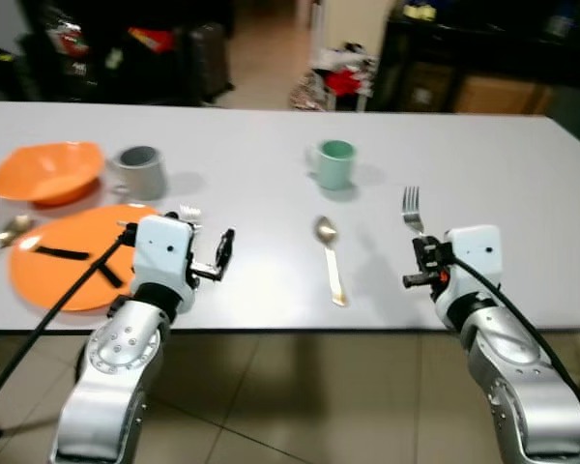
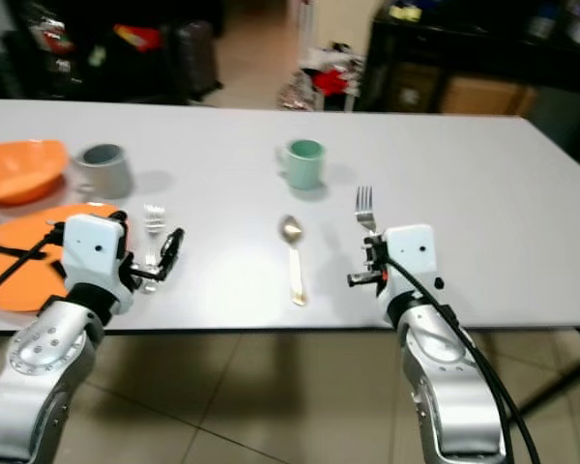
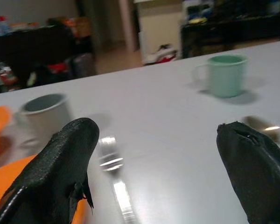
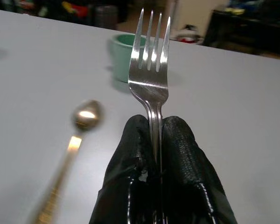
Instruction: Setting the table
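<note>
My right gripper is shut on the handle of a silver fork, held well above the white table near its front edge, tines pointing away. A gold spoon lies to its left, with a green mug behind the spoon. My left gripper is open over a second fork, which lies on the table next to the orange plate. The left fingers stand on either side of that fork without touching it.
An orange bowl and a grey mug stand behind the plate. Another spoon lies at the far left. Dark strips lie on the plate. Bags and dark furniture stand beyond the table.
</note>
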Motion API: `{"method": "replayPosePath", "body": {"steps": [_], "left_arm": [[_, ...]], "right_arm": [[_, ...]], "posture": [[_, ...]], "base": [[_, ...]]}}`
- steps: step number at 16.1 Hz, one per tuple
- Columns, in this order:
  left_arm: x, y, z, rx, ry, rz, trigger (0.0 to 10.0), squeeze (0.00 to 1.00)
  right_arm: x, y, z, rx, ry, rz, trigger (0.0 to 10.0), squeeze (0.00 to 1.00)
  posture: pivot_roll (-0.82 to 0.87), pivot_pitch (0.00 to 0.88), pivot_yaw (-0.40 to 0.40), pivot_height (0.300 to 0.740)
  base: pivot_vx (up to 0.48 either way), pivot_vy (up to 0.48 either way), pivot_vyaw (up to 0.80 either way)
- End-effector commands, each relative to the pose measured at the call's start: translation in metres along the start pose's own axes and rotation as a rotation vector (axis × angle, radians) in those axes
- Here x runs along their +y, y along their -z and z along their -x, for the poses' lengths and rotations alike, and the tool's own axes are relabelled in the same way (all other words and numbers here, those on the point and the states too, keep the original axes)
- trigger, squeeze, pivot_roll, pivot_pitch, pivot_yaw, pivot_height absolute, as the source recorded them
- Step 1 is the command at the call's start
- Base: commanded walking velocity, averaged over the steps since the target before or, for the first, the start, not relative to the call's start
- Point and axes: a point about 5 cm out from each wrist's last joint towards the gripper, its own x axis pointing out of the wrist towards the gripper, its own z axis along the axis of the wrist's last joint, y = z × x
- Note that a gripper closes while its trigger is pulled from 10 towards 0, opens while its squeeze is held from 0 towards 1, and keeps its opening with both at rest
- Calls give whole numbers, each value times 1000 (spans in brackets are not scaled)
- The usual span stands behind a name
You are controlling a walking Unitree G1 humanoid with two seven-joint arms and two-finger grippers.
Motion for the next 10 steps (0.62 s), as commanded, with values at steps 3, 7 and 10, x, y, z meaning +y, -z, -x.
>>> {"method": "replayPosePath", "body": {"steps": [3, 7, 10], "left_arm": [[0, -5, -4, -18, 41, -23, 10000, 0], [-5, -7, -4, -23, 135, -51, 10000, 0], [-6, -8, -6, -27, 211, -59, 10000, 0]], "right_arm": [[6, 4, -7, 35, -26, 25, 10000, 0], [1, 10, -27, 98, 28, 20, 10000, 0], [4, 15, -54, 124, 36, 18, 10000, 0]], "posture": [[-50, 16, -6, 740], [-37, 28, 14, 740], [-32, 35, 40, 740]], "base": [[175, 0, 0], [0, 0, 0], [0, 0, 0]]}}
